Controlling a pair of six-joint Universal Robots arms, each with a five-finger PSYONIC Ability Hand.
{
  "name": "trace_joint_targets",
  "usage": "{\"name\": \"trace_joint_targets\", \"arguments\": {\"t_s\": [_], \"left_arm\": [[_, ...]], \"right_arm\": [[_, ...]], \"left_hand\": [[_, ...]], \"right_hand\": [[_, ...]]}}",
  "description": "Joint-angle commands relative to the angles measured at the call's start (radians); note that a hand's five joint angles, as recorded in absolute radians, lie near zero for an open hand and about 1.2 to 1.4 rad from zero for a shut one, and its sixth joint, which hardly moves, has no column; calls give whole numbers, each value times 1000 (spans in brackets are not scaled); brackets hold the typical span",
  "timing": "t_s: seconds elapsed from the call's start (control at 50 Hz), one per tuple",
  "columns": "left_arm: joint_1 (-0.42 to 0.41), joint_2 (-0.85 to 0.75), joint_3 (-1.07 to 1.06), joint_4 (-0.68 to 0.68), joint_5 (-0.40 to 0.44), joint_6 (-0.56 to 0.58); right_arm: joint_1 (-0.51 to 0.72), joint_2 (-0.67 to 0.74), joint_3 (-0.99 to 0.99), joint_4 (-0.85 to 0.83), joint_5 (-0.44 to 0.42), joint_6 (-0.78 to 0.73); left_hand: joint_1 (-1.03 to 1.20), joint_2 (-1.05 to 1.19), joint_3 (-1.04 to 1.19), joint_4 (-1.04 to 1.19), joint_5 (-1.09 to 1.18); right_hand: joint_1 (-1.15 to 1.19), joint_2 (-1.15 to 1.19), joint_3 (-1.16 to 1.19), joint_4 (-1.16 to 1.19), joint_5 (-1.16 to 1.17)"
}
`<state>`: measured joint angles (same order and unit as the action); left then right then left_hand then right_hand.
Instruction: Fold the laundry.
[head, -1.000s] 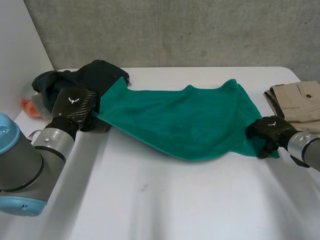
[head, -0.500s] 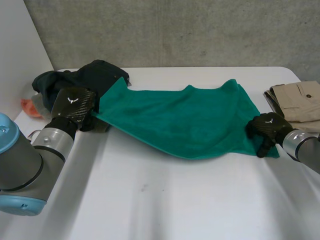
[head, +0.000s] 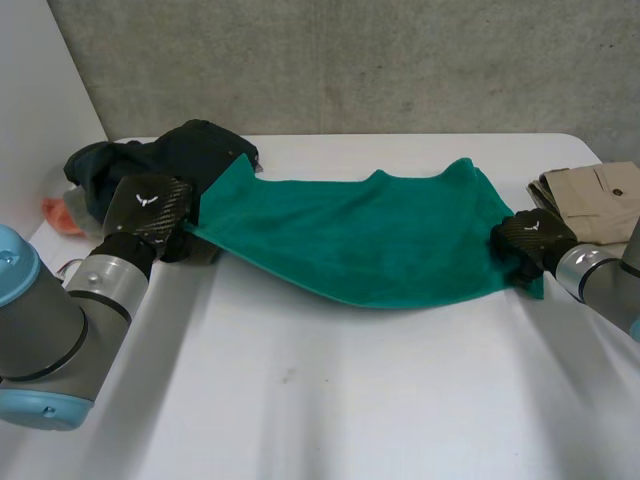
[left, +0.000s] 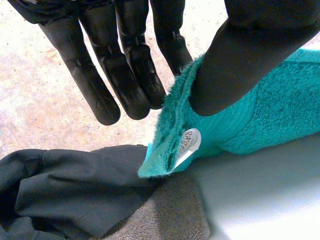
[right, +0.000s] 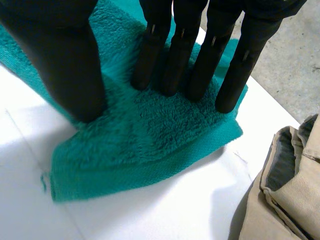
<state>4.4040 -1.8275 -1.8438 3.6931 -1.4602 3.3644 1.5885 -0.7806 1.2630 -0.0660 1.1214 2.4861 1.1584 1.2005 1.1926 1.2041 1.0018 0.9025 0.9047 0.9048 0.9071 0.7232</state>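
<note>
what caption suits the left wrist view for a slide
left hand pinching a corner of the teal terry towel between thumb and fingers, over a crumpled black garment

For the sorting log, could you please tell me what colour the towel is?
The towel is teal green, clearest in the head view.

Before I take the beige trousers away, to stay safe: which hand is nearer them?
Right. The right hand pinches the towel corner beside the trousers; the left hand holds the far end.
</note>
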Motion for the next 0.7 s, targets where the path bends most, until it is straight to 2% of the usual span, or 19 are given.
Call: {"name": "trace_joint_targets", "arguments": {"t_s": [0.02, 0.14, 0.2, 0.26, 0.34, 0.36, 0.42, 0.44, 0.5, 0.52, 0.54, 0.58, 0.62, 0.7], "left_arm": [[-1, -4, -2, 1, 3, 0], [-1, 1, 2, -7, 3, 0], [0, 17, 2, -31, 0, 7], [3, 77, -12, -114, 1, 12], [23, 161, -25, -329, 12, 76], [32, 189, -31, -440, 21, 129], [51, 223, -46, -618, 30, 228], [64, 238, -57, -734, 34, 300], [90, 249, -71, -890, 34, 394], [107, 252, -74, -977, 38, 442], [110, 251, -74, -1008, 40, 460], [111, 248, -68, -1012, 50, 480], [97, 237, -51, -960, 63, 468], [46, 166, -2, -794, 61, 397]], "right_arm": [[5, 24, -33, 2, 20, -3], [-1, -43, -28, 54, 35, 13], [-19, -140, 13, 141, 32, -3], [-36, -227, 59, 256, 35, -64], [-91, -324, 122, 431, 63, -197], [-116, -354, 153, 518, 89, -270], [-150, -388, 206, 653, 129, -392], [-177, -405, 246, 732, 150, -476], [-219, -427, 295, 817, 166, -587], [-231, -434, 317, 816, 156, -631], [-229, -436, 325, 812, 152, -633], [-222, -434, 329, 793, 143, -627], [-203, -421, 322, 755, 133, -602], [-153, -387, 276, 666, 129, -504]], "left_hand": [[238, 196, 204, 192, 220], [238, 196, 204, 192, 220], [238, 196, 204, 192, 220], [238, 196, 204, 192, 220], [238, 196, 204, 192, 220], [238, 196, 204, 192, 220], [238, 196, 204, 192, 220], [238, 196, 204, 192, 220], [238, 196, 204, 192, 220], [238, 196, 204, 192, 220], [238, 196, 204, 192, 220], [238, 196, 204, 192, 220], [238, 196, 204, 192, 220], [238, 196, 204, 192, 220]], "right_hand": [[493, 491, 491, 489, 498], [494, 492, 491, 489, 499], [494, 492, 491, 489, 499], [494, 492, 491, 489, 499], [494, 492, 491, 489, 499], [494, 492, 491, 489, 499], [494, 492, 491, 489, 499], [494, 492, 491, 489, 499], [494, 492, 491, 489, 499], [494, 492, 491, 489, 499], [494, 492, 491, 489, 499], [494, 492, 491, 489, 499], [494, 492, 491, 489, 499], [494, 492, 491, 489, 499]]}}
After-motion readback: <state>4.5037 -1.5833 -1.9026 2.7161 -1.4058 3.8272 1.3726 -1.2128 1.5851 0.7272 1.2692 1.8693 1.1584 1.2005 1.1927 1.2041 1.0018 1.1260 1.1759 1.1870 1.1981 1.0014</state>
